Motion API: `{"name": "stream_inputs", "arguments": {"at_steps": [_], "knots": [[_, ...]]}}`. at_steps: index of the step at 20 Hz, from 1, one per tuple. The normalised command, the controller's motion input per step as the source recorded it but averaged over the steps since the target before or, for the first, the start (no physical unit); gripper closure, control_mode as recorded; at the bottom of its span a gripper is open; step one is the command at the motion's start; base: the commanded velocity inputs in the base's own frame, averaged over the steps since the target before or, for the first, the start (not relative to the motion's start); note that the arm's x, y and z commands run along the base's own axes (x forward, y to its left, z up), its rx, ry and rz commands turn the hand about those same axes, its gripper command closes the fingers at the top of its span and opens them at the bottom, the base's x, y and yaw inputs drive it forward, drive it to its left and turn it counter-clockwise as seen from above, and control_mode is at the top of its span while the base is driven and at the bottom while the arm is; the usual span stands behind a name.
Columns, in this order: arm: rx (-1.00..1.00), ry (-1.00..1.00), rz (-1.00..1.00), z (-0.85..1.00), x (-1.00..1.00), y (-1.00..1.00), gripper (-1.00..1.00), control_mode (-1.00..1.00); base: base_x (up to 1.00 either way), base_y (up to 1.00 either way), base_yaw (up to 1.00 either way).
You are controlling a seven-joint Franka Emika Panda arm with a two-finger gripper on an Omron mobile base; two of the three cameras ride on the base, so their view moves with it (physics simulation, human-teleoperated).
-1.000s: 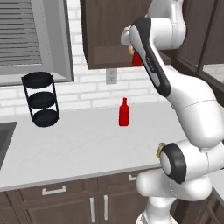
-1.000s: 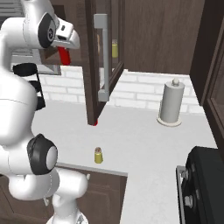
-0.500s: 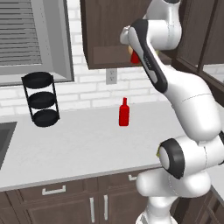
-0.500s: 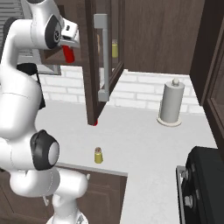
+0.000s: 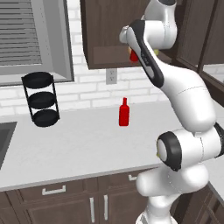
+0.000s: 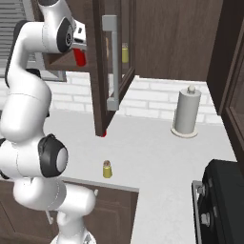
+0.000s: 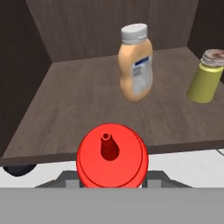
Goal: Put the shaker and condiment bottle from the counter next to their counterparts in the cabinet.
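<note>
My gripper is clamping narrow around the short red plastic squeeze bottle with the narrow nozzle cap, and I am holding it upright, nozzle pointing up at the hand camera, so it can go down on its base rather than tip. In the hand view it is hanging at six o'clock, just off the front edge of the dark brown wooden shelf of the wall cabinet, not yet over the boards. I am keeping it at shelf height because its counterpart, the tan-orange bottle with a pale cap and light label, is standing deeper in at about one o'clock, with bare shelf in front of it. The small yellow-green shaker with a pale top is sitting at two o'clock, apart from the bottle. I judge the next move is a short push inward toward the tan bottle, staying clear of both so neither gets knocked.

In the right base view the glass-panelled door is standing open, giving me the way in. The tiny mustard-yellow shaker with a grey domed top is waiting on the pale grey-white table near its front edge. A taller red bottle is standing on the table too, in the left base view.
</note>
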Motion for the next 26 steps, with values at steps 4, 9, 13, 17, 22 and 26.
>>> {"name": "stream_inputs", "arguments": {"at_steps": [4, 9, 13, 17, 22, 26], "knots": [[0.00, 0.00, 0.00, 0.00, 0.29, -0.08, 1.00, -1.00, 0.00, 0.00, 0.00], [-0.01, 0.00, 0.00, 0.00, 0.22, -0.01, 1.00, -1.00, 0.00, 0.00, 0.00], [0.00, 0.00, 0.00, 0.00, 0.29, 0.00, 1.00, -1.00, 0.00, 0.00, 0.00], [0.00, 0.00, 0.00, 0.00, 0.32, 0.00, 1.00, -1.00, 0.00, 0.00, 0.00], [0.00, 0.00, 0.00, 0.00, 0.29, 0.00, 1.00, -1.00, 0.00, 0.00, 0.00], [0.00, 0.00, 0.00, 0.00, 0.26, 0.00, 1.00, -1.00, 0.00, 0.00, 0.00]]}}
